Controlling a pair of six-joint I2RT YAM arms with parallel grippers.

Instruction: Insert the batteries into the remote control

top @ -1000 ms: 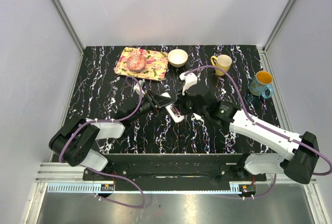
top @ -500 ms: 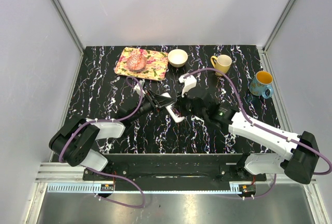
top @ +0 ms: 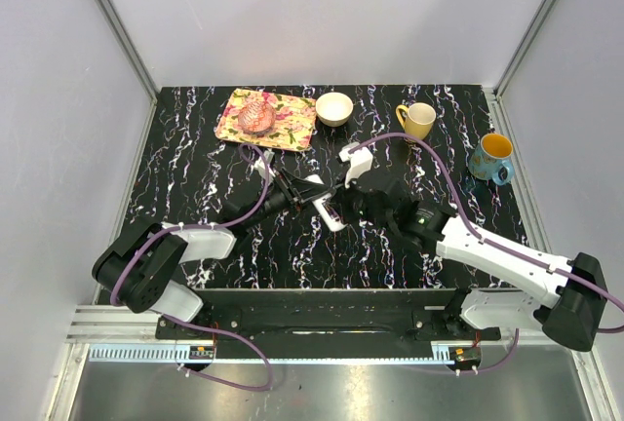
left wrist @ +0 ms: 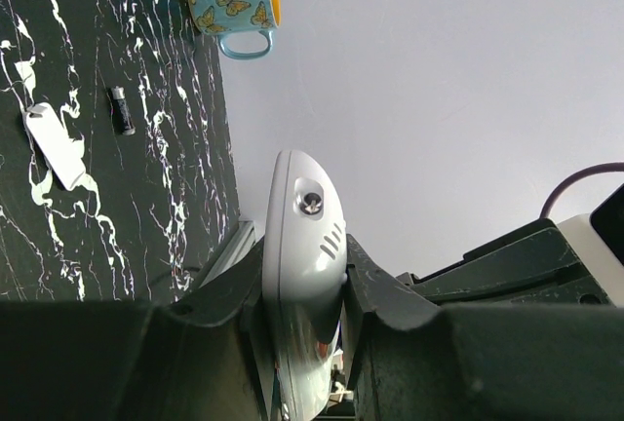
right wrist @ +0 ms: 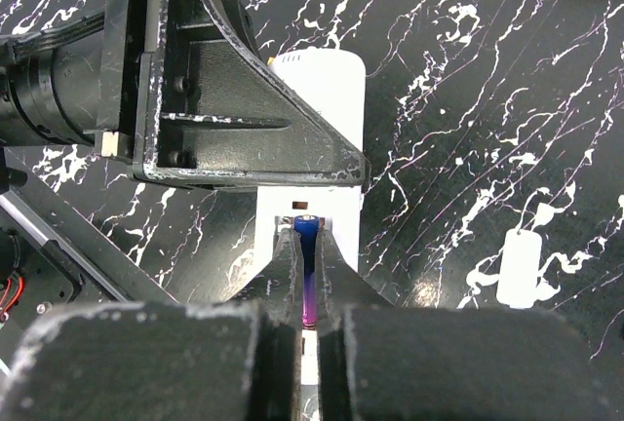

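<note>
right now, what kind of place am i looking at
Most likely a robot test cell in a lab: plain grey panel walls on metal framing box in a black marbled table, with household props like a yellow mug and a floral tray.

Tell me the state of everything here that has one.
left gripper: shut on remote control
remote control: held, cover off
right gripper: shut on blue-purple battery
blue-purple battery: gripped, over the remote control, not seated
loose battery: lying on table
white cover: off, flat on table
yellow mug: upright
butterfly mug: upright
</note>
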